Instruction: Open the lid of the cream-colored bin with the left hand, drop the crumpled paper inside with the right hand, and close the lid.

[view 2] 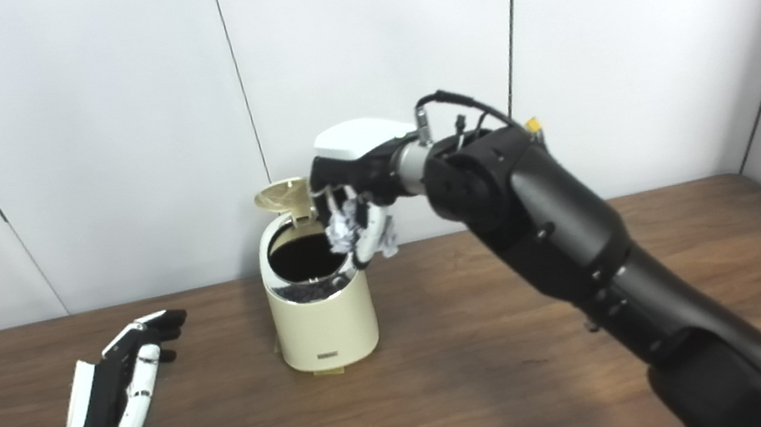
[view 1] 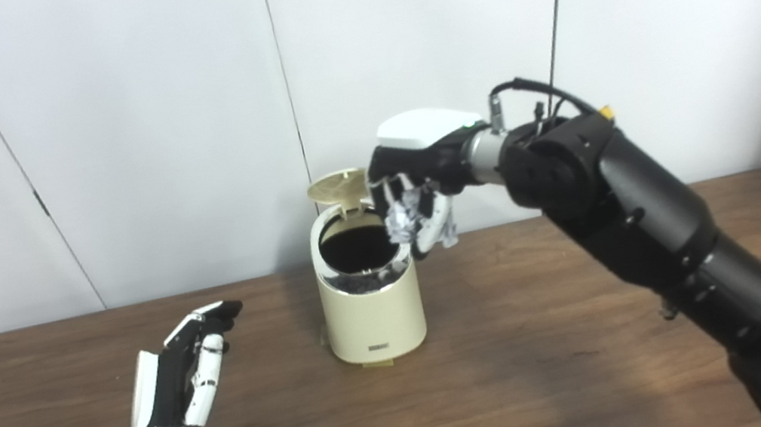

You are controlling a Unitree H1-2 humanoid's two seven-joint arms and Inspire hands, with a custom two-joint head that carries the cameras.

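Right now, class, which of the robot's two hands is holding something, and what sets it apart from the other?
The right hand: its fingers grip the crumpled paper at the cream-colored bin's open rim. The left hand holds nothing and is away from the bin.

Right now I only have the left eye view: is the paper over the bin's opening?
Observer: In the right eye view the crumpled paper, held in the right hand, overlaps the right rim of the bin, not the opening's middle.
Operator: Lid out of the way?
Observer: The lid stands upright behind the opening, left of that hand.
Operator: And the left hand?
Observer: The left hand is open, left of the bin, bare table between them.
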